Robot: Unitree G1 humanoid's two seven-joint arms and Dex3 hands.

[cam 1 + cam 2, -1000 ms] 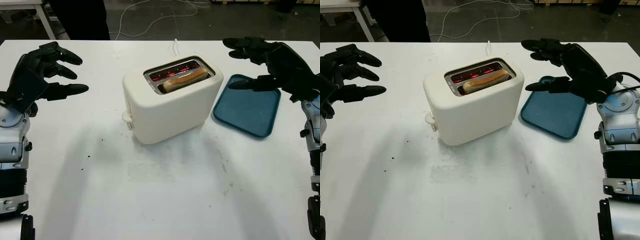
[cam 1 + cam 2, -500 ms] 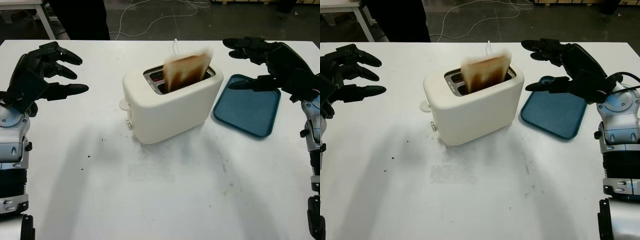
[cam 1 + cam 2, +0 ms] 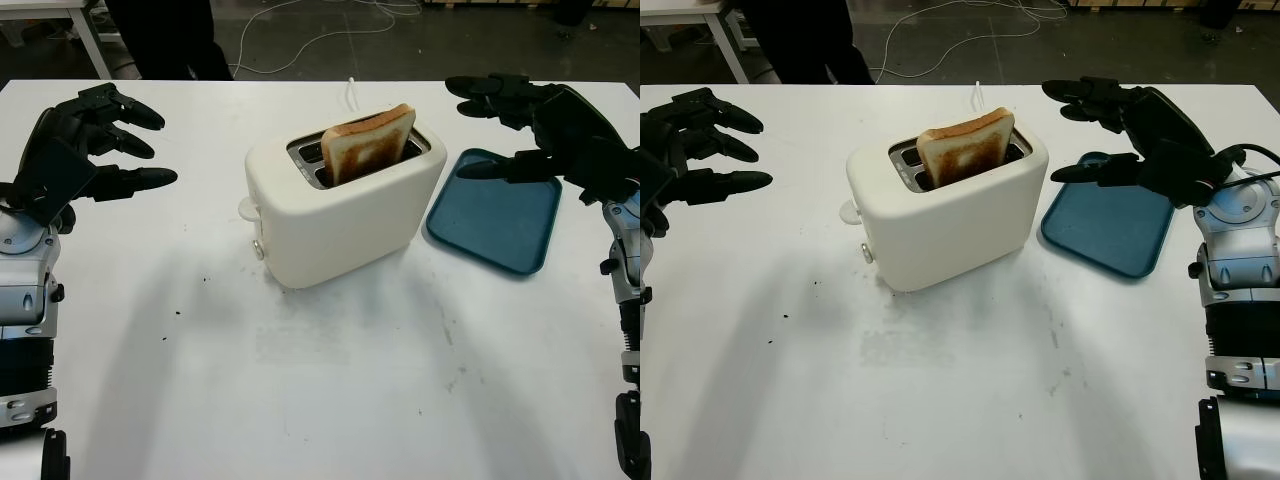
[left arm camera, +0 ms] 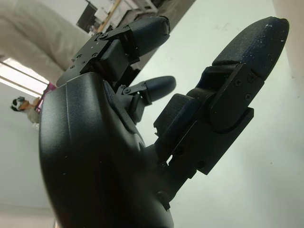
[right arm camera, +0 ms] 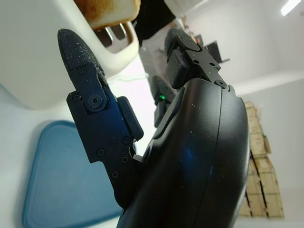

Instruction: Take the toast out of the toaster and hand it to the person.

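The left hand (image 3: 85, 150) hovers over the left side of the white table (image 3: 330, 390), well apart from everything, open and holding nothing. Behind it, beyond the table's far edge, a person (image 3: 160, 35) in dark clothes stands at the left.

At the middle of the table sits the cream toaster (image 3: 335, 215), set at an angle, its lever (image 3: 246, 208) on the end that faces the left hand. The toast (image 3: 368, 145) stands upright in the nearer slot, its upper half clear of the top, leaning a little toward the right. A white cord (image 3: 352, 92) runs off behind the toaster.

To the right lies a blue tray (image 3: 495, 215), close beside the toaster. The right hand (image 3: 545, 130) hangs above the tray's far edge, open and holding nothing, near the toast.

What could go wrong: the slice is thin and only loosely seated, so a pinch from hard fingers could crush it or push it back into the slot. A sideways reach could also nudge the toaster. The slice may be hot and soft, so it could tear when lifted.

A second ago the toast lay sunk in the slot, with the elements glowing red and the lever lower; half a second ago it was springing up. Now it has settled and the glow is gone. Neither hand has moved.
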